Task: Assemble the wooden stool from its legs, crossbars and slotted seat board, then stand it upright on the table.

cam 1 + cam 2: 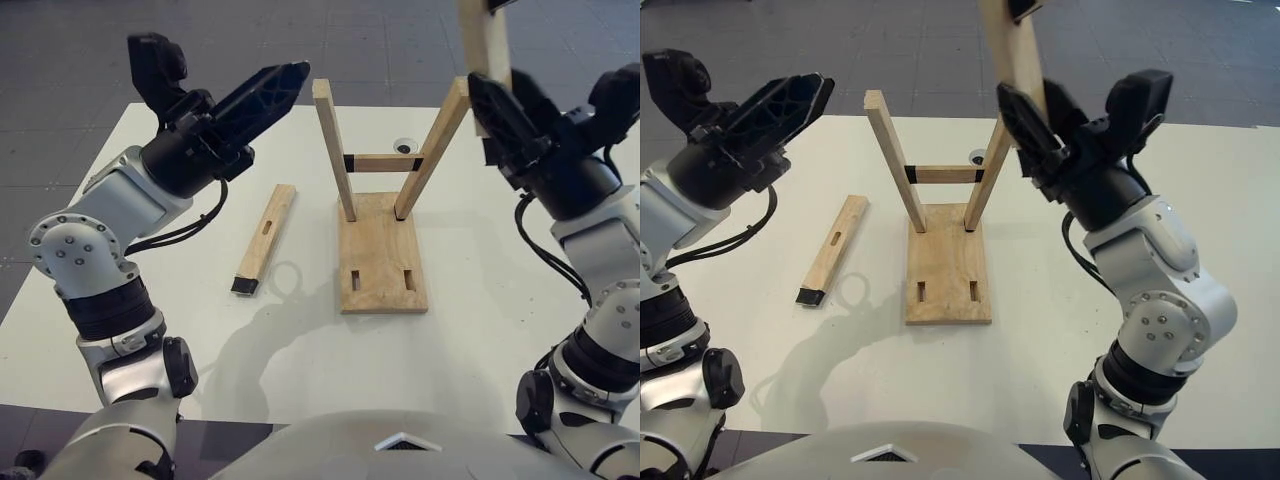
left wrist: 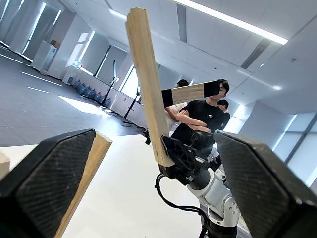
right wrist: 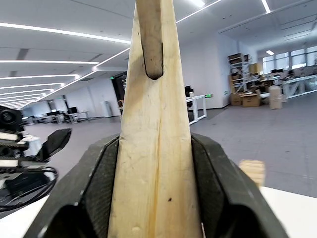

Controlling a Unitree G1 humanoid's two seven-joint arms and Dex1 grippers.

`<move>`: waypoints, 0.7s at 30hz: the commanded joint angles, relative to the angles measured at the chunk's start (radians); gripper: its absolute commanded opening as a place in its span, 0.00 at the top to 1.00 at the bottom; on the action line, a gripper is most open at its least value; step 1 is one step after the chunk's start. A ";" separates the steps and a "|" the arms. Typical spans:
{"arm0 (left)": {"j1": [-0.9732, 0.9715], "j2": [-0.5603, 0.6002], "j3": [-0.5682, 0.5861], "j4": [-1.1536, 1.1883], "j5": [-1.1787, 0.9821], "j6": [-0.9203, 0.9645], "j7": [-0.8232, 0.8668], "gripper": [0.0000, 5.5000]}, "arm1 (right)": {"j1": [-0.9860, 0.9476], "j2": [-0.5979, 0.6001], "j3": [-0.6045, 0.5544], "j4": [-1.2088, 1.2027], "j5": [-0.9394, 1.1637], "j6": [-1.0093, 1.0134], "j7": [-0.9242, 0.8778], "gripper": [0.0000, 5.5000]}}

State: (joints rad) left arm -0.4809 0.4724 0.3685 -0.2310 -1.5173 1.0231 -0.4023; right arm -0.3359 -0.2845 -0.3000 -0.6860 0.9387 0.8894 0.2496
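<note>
Parts count: one seat board (image 1: 382, 262) carrying two standing legs (image 1: 334, 150) joined by one crossbar (image 1: 383, 162); one loose leg (image 1: 266, 238) on the table (image 1: 480, 300), below the left gripper (image 1: 285, 82). The left arm is raised with its jaws spread and empty. The right arm is raised, and the right gripper (image 1: 492, 100) pinches one held leg (image 1: 485, 40) upright, beside the standing frame.

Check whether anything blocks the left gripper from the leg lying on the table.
Nothing visible does. The left gripper is raised and open over the table, and the loose leg lies alone on bare tabletop beside the seat board.
</note>
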 commanded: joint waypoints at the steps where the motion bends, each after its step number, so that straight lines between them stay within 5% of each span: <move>1: -0.023 0.016 -0.040 0.007 -0.082 0.028 0.019 0.20 | 0.001 -0.007 0.042 0.011 0.142 0.028 0.029 0.63; 12: -0.022 0.031 -0.122 0.051 -0.151 0.048 -0.011 0.20 | -0.017 -0.006 0.162 0.123 0.394 0.035 0.101 0.63; 21: -0.023 0.039 -0.160 0.048 -0.209 0.066 -0.048 0.20 | -0.014 -0.024 0.249 0.168 0.395 0.026 0.133 0.63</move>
State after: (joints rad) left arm -0.4830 0.4974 0.2272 -0.1796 -1.7184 1.0722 -0.4294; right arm -0.3401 -0.2932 -0.0679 -0.5235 1.3382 0.9180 0.3664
